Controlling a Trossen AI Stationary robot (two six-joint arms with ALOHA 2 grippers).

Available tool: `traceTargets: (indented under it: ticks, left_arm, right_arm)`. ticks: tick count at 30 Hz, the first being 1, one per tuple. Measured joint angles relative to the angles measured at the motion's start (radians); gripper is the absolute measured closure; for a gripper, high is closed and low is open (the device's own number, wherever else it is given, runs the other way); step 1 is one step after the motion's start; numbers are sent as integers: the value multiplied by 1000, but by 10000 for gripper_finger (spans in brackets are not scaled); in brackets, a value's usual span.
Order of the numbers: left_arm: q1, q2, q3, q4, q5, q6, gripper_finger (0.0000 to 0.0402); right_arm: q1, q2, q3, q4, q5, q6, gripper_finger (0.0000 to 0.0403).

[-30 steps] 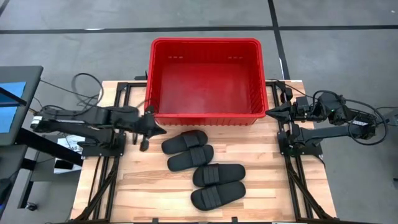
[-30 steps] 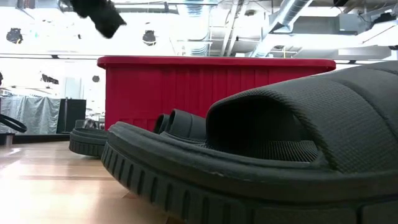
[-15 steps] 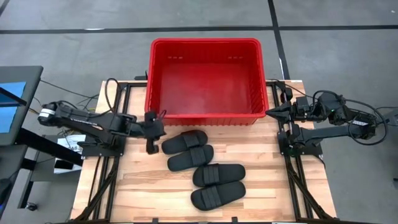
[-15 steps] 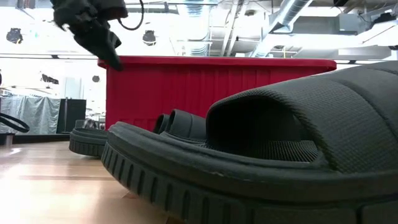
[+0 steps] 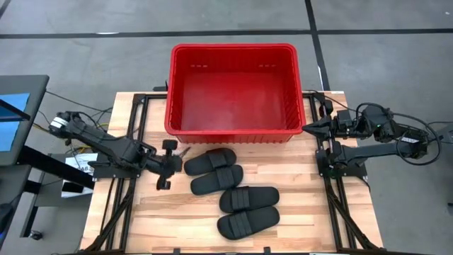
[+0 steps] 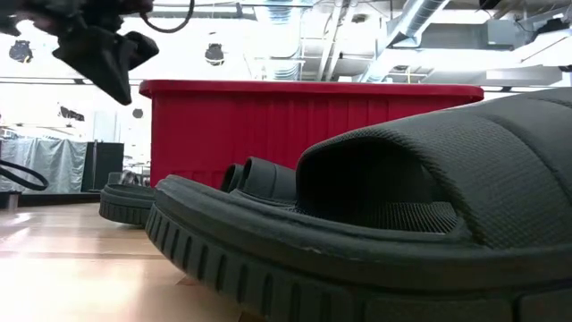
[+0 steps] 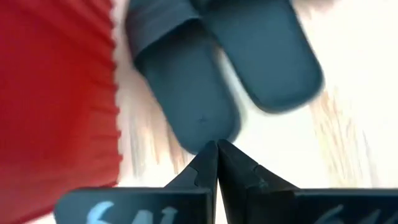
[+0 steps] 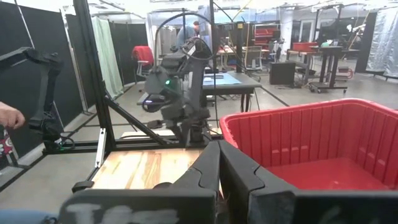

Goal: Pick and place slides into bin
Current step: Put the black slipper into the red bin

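Overhead downward view and sole-close tabletop view, both on red bin [image 5: 233, 88].

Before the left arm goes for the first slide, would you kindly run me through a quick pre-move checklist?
1. Bin empty and ready: ok.
2. All four slides on the table, none binned: ok.
3. Left gripper near the nearest slide: ok, beside its end.
4. Left gripper open for a grasp: not ok, shut.
5. Right gripper out of the way: ok, shut beside the bin's right wall.
6. Gripper touching the slide: no.
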State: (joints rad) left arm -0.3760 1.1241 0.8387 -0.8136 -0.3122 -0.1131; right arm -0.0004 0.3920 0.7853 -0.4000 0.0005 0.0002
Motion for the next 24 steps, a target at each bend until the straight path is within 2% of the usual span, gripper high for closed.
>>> traceTargets:
  ticks: [5,11,17,24]
  left_arm:
    - [-67,98,0,1,-17,246,401]
    - [-86,245,0,11,-36,441,401]
    - [-86,366,1,11,-91,480,401]
    - [-85,392,1,-1,-102,510,401]
  right_arm:
    - [0,0,0,0,0,0,403]
    - [0,0,0,0,0,0,403]
    - [0,0,0,0,0,0,403]
    - [0,0,0,0,0,0,403]
